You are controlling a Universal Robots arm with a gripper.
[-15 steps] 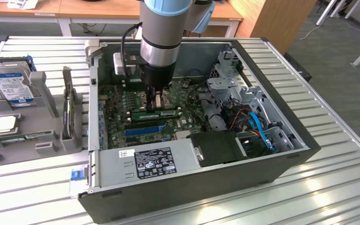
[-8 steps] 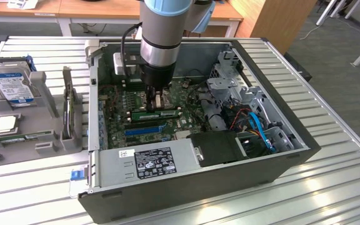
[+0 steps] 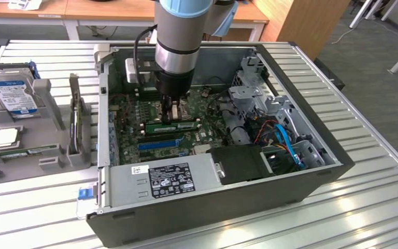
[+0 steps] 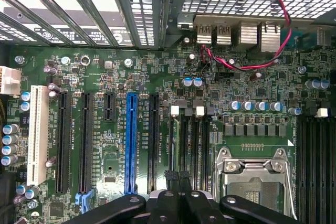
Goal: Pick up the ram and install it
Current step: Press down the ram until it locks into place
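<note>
One long, thin green ram stick (image 3: 172,126) stood upright on the green motherboard (image 3: 159,111) inside the open black computer case (image 3: 310,179), and we saw it just below our arm's tool. Our black gripper (image 3: 170,110) hung directly over that stick, fingers (image 4: 167,202) pressed fully together, gripping nothing we could see.

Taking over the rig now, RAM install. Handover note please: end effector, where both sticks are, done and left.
End effector: shut, nothing visibly clamped, tips down over the memory slots inside the open PC case.
Ram: green stick standing on the motherboard, right by the tips; contact cannot be told.
Second ram: lying in the grey tray at the exterior view's left, beside the processor chip.
Done: one stick is out of the tray and in the case.
Left: whether it is fully seated and latched cannot be told; check that.
</note>
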